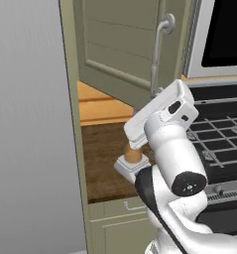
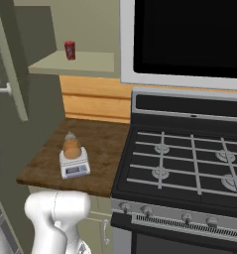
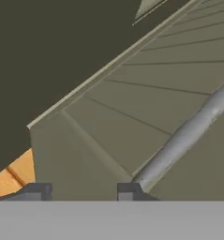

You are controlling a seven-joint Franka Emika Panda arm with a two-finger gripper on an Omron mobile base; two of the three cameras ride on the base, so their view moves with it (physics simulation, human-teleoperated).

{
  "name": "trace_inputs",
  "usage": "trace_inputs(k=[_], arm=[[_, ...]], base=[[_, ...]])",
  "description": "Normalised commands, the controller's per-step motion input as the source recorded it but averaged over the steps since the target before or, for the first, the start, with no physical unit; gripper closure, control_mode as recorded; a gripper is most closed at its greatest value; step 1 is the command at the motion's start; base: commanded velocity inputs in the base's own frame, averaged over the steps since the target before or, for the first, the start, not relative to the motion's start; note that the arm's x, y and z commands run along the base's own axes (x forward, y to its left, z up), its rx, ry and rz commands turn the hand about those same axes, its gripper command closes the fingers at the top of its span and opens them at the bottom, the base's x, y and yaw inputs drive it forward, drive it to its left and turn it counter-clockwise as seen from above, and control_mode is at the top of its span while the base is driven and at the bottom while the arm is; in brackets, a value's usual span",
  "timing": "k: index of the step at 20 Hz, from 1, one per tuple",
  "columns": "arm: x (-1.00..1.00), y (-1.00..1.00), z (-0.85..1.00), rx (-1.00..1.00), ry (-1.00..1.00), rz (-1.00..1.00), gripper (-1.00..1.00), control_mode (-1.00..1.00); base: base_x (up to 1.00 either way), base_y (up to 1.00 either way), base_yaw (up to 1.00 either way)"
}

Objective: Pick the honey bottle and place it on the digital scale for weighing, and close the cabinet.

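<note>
**Closing the cabinet is what remains; the weighing part looks done**

Looking at the right base view, I see the honey bottle point(image 2: 72, 147) standing upright on the digital scale point(image 2: 75, 166), which sits on the brown wooden counter point(image 2: 102, 144) to the left of the stove point(image 2: 184, 168). In the left base view the same bottle point(image 1: 132, 155) shows on the scale point(image 1: 131, 167), partly behind my arm. Nothing holds it, so I judge the first half of the task as finished.

The cabinet point(image 1: 121, 42) is not closed. Its panelled door stands open into the room, and in the right base view I can see the shelf point(image 2: 75, 63) inside, with a small red can point(image 2: 70, 50) on it.

The gripper point(image 3: 80, 191) is now at the door. In the hand view the grey bar handle point(image 3: 188, 133) runs down to one fingertip point(image 3: 129, 191), just beside it or touching; I cannot tell which. The jaws are open, with a gap between the tips. I see nothing held in that gap, and I cannot confirm a grasp on the handle.

What is left, in my judgement: push or swing the door until it shuts flush.
</note>
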Motion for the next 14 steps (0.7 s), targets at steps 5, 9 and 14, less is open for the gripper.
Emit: trace_inputs(k=[5,9,14], arm=[[1.00,-1.00,0.00,0.30,0.01,0.00,-1.00,-1.00],[1.00,-0.96,0.00,0.26,0.00,0.02,-1.00,-1.00],[1.00,-0.79,0.00,0.21,0.00,0.05,-1.00,-1.00]], base=[[0.00,0.00,0.00],[0.00,0.00,0.00],[0.00,0.00,0.00]])
